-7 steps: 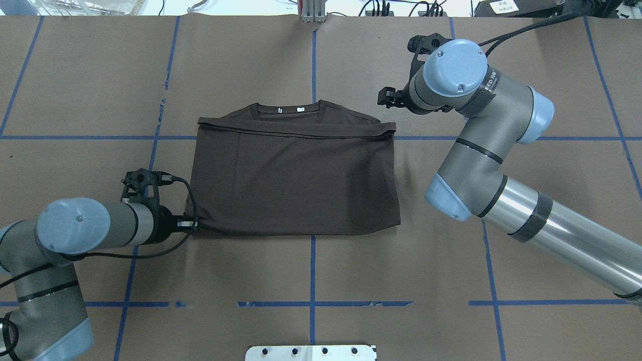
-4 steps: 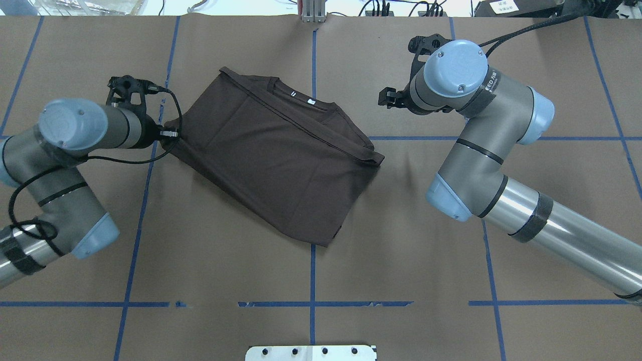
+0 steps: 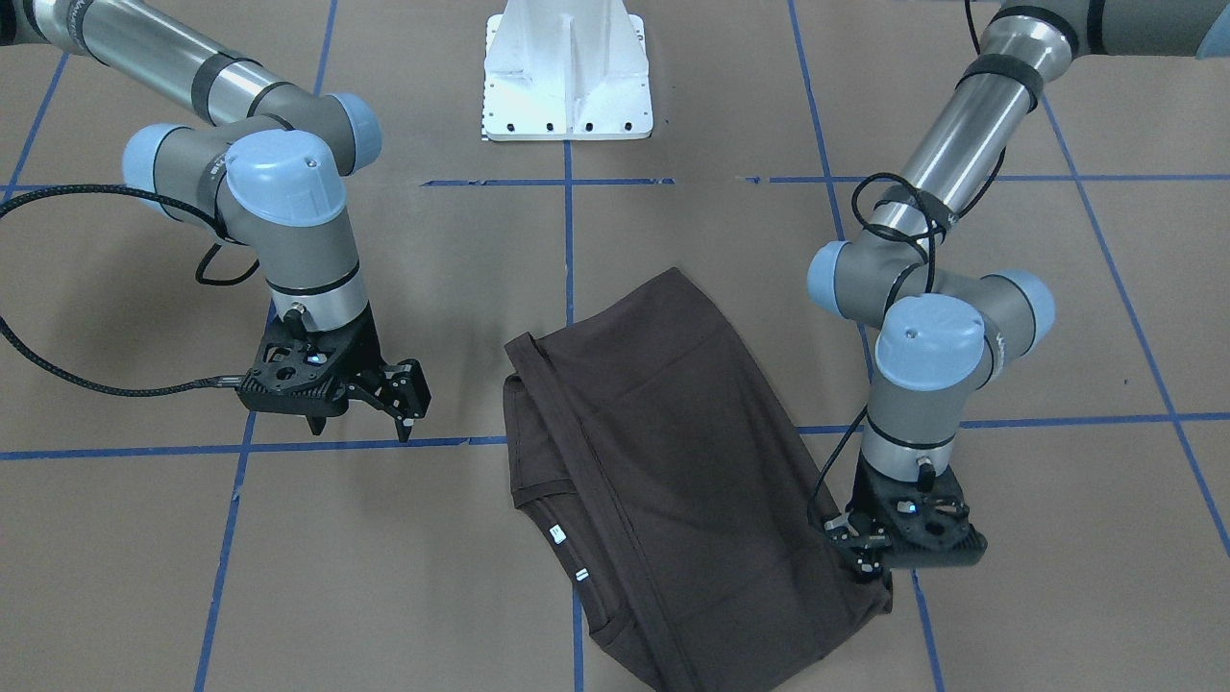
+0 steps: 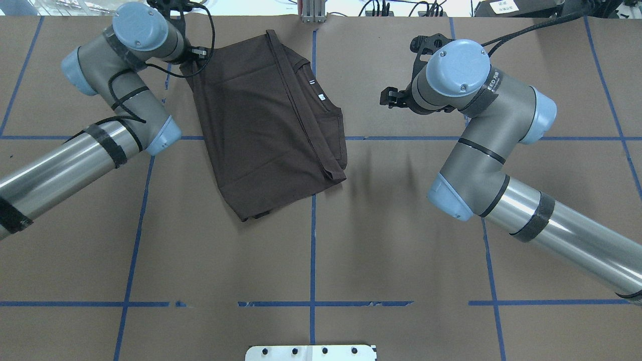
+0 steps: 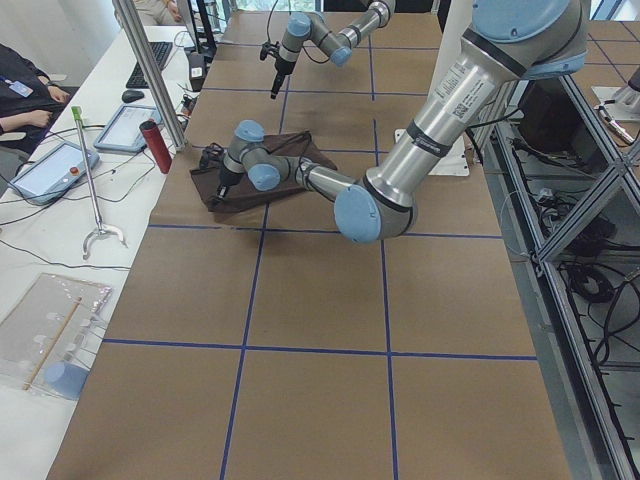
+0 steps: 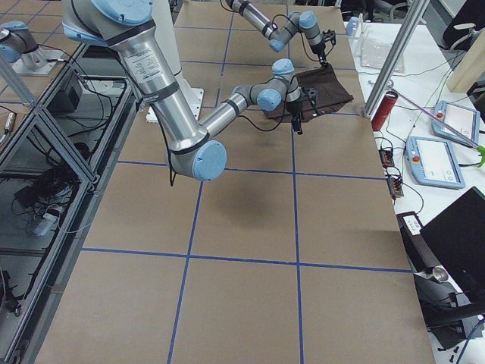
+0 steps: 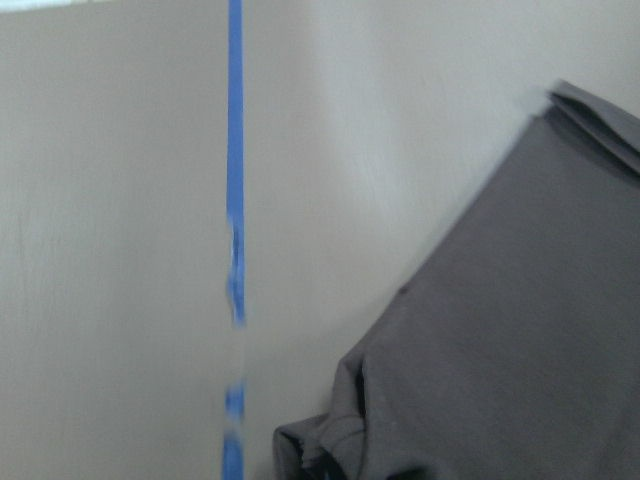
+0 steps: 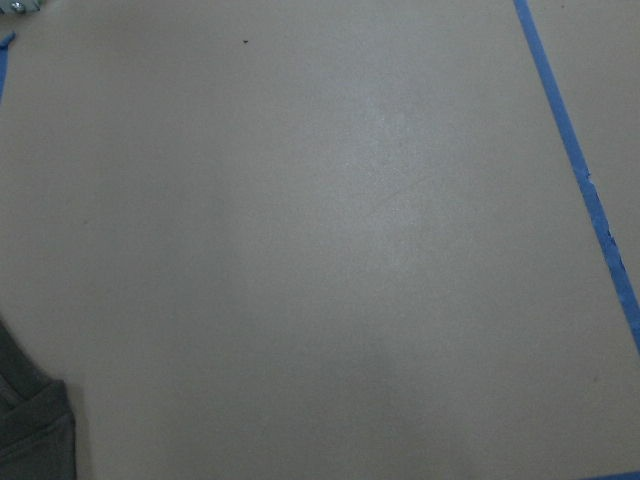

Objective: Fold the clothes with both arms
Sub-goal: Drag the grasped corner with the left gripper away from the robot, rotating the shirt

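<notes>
Near the worktop's far edge: folded T-shirt pinched at one corner by jaws of left gripper, probably to square it for another fold; right gripper apart, jaws spread, awaiting its turn.

Overhead: looks forward and down on the brown paper-covered table.
Front: opposite side, steep, facing back.
Sides: table ends, distant.
Wrists: close; both catch the dark brown T-shirt.
</notes>
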